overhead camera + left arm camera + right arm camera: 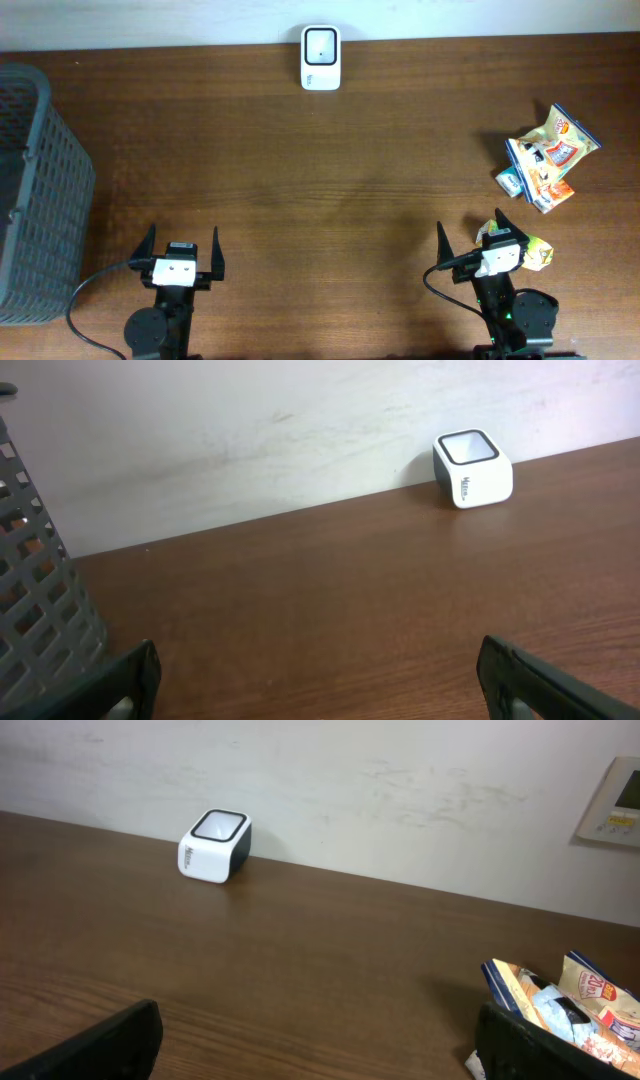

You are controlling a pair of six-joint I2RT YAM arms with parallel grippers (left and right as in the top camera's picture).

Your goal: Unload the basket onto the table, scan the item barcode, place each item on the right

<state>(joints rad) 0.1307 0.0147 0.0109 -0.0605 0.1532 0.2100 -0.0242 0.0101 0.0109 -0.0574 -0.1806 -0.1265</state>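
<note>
A grey mesh basket [60, 200] stands at the left edge of the dark wooden table [330, 190]. Behind the table runs a scuffed white wall [350, 790], with a small control panel [612, 802] mounted on it at the right

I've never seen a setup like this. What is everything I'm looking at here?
barcode scanner: one, white with a dark window, far edge of the table, middle
basket: one, grey mesh, left edge
snack packets: small pile, count unclear, yellow, orange and blue, right side
loose packet: one, yellowish, partly hidden beside the right arm
wall panel: one, beige, on the wall at right
table: one, dark brown wood
left arm: one, black and white, near edge, jaws open and empty
right arm: one, black and white, near edge, jaws open and empty
</note>
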